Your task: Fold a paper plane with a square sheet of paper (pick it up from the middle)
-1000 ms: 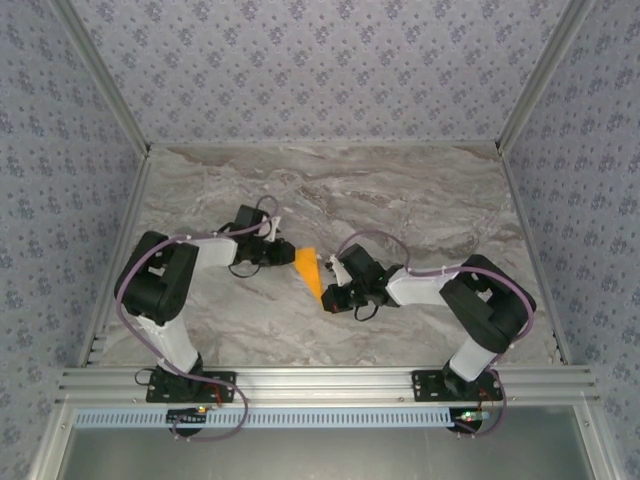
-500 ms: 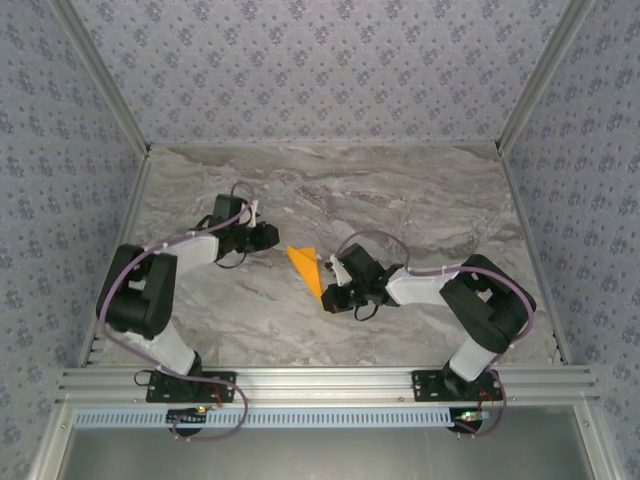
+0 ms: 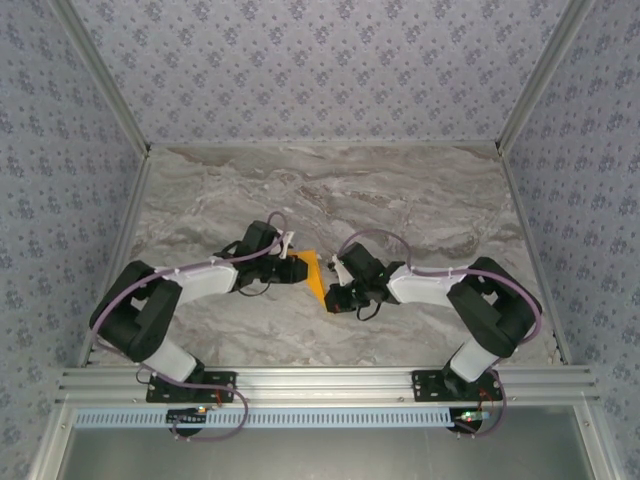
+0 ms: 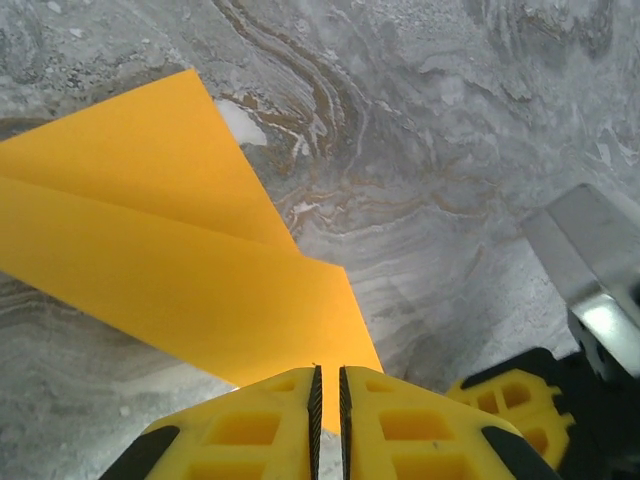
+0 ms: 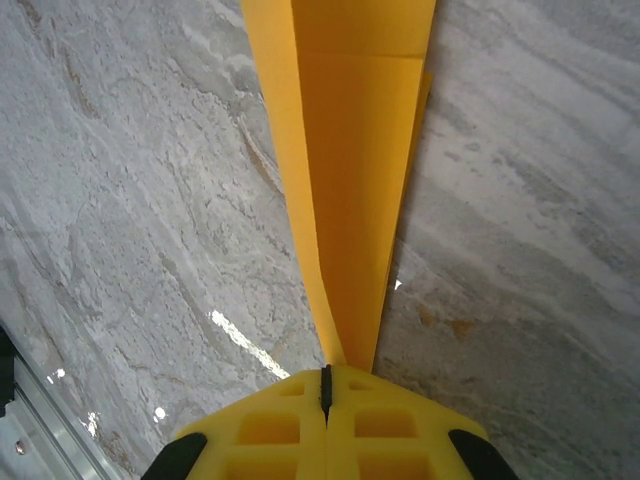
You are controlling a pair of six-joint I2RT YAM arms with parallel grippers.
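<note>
Readable text, labels, brands, numbers or signs: none found, as the folded orange paper (image 4: 170,270) is blank, the wallpaper (image 3: 320,70) carries only a small repeated flower print, and the marble tabletop (image 3: 400,190) shows nothing but grey veining.

paper plane (image 3: 313,275) | orange, creased narrow wedge | middle of table (image 3: 420,200)
</note>
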